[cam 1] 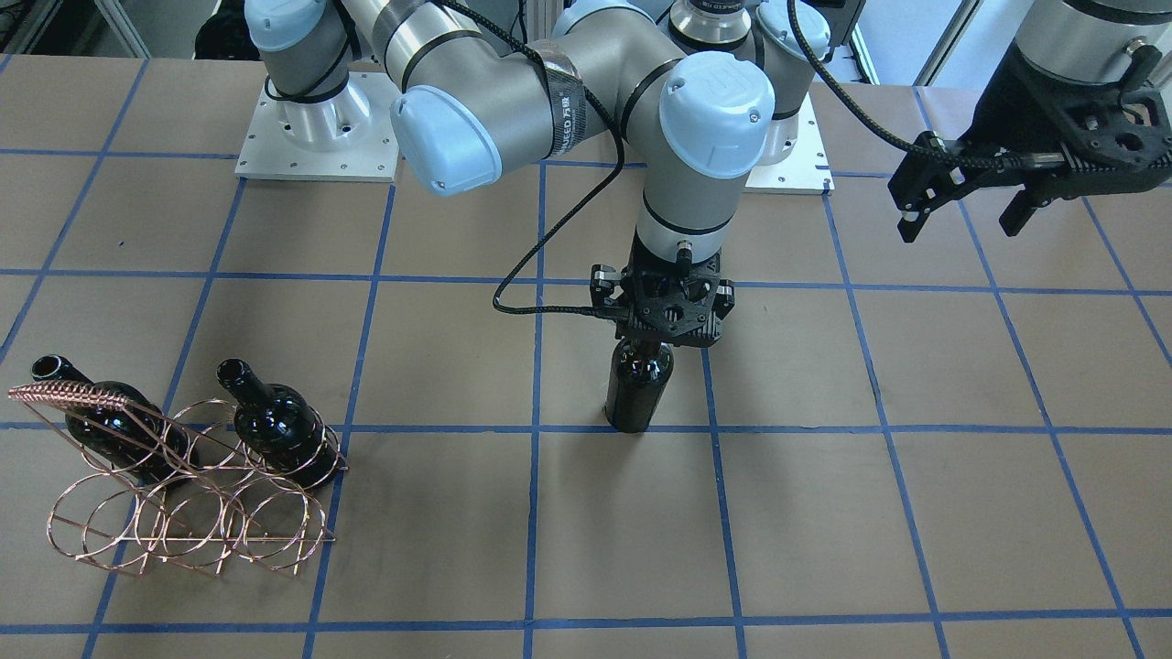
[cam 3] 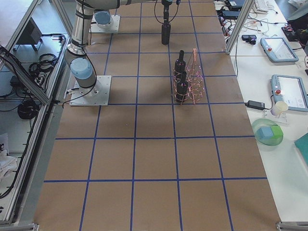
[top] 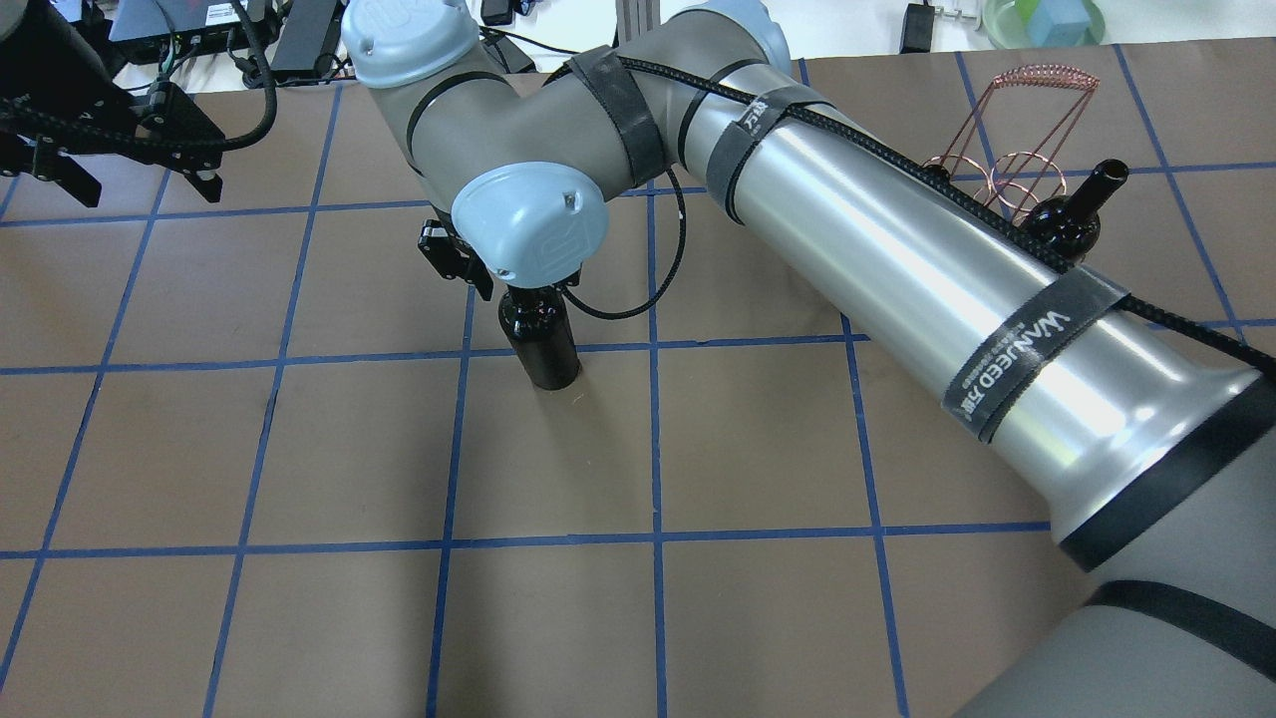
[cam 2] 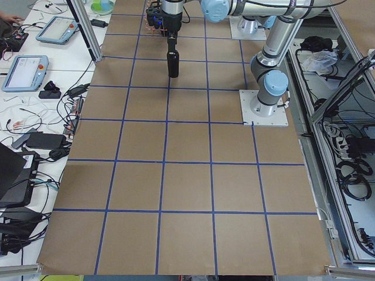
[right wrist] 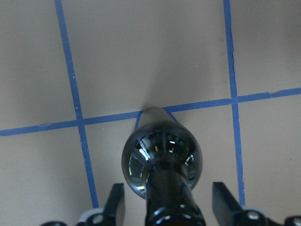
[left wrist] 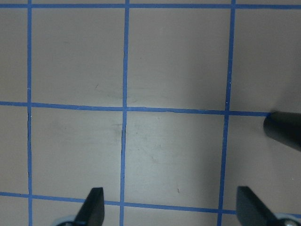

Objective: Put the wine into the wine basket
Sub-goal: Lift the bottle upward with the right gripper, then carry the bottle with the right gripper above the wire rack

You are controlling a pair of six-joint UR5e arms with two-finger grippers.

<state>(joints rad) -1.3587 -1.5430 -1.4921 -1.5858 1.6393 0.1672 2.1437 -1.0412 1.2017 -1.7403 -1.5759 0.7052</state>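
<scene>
The wine (cam 1: 638,394) stands upright on the worktop (cam 1: 916,513) near its middle. It is well apart from the wine basket (cam 1: 183,513), which sits off on the robot's right with two other bottles (cam 1: 275,430) lying tilted in its hoops. The right gripper (right wrist: 168,202) hangs straight above the wine with its fingers (right wrist: 116,205) spread either side of the neck. A gap shows on each side, so nothing is gripped yet. The step in hand looks like the grasp. It would go best with the fingers closing evenly just below the rimmed mouth, so that the glossy glass cannot slide out under the bottle's own weight. The neck should also be centred, so that one finger does not touch first and tip the bottle. The lift would best be straight up before any turn toward a free hoop. The left gripper (cam 1: 960,227) hovers wide and empty off to the robot's left.
</scene>
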